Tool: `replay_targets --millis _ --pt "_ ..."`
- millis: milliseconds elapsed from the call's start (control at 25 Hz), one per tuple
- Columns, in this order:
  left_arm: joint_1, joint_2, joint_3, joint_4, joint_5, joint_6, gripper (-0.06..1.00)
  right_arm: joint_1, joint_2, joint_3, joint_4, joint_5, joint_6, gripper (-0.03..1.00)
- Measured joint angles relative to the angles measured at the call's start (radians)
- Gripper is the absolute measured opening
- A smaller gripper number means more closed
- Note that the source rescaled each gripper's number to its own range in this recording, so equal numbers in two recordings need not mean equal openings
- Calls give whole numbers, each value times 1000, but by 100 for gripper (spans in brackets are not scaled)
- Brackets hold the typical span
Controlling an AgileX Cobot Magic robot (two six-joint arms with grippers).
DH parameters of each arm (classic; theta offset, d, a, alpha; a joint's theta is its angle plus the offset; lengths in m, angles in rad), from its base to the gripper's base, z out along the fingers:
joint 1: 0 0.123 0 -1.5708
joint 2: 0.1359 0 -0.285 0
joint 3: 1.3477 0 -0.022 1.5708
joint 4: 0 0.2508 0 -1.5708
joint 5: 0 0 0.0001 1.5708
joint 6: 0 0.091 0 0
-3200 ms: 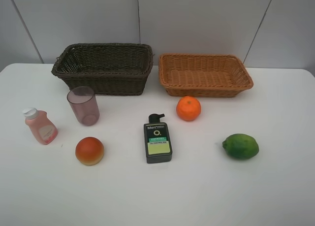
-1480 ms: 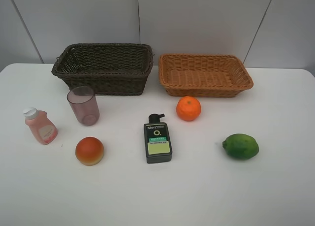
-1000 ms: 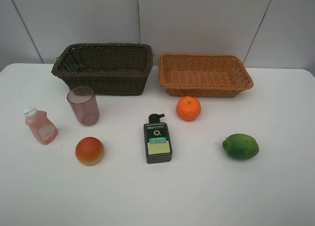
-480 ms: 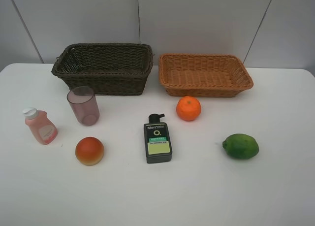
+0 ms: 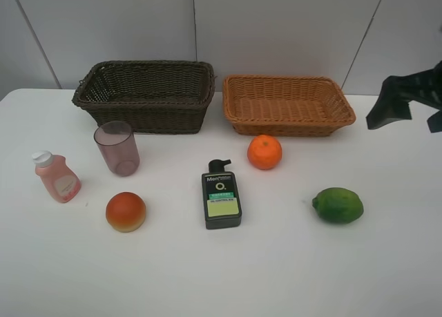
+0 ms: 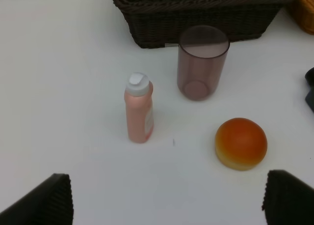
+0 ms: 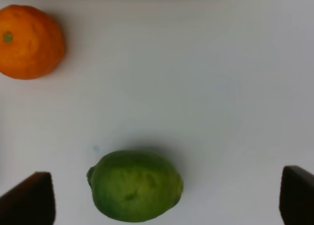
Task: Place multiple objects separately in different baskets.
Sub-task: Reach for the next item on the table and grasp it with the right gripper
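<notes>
The jaws of the left gripper [image 6: 169,200] are spread wide and hold nothing; both dark fingertips [image 6: 49,200] show in the left wrist view, clear of every item. The jaws of the right gripper [image 7: 162,198] are likewise spread wide and empty, with the green oval lime [image 5: 338,205] on the table between them, untouched. In the exterior high view, the right arm appears as a dark shape at the right edge of the frame. On the white table [image 5: 276,275], the dark brown woven wicker basket [image 5: 141,66] sits upper left of centre and the light orange-tan woven wicker basket [image 5: 290,79] just beside it, upper right. The translucent purple cup [image 5: 117,148] stands upright near the dark basket. The pink white-capped bottle [image 5: 57,177] stands at far left. The red-orange round fruit [image 5: 126,211] rests lower left. The dark pump bottle with green-yellow label [image 5: 221,196] lies flat at centre. The orange round tangerine [image 5: 264,152] rests near the tan basket.
</notes>
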Motion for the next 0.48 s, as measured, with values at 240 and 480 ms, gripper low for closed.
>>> replay_targets --millis 240,480 --pt "0 0 0 0 0 0 100 81 172 -28 -31 -1 29 97" --pt "0 0 0 0 0 0 100 173 241 -31 -19 56 -294 97"
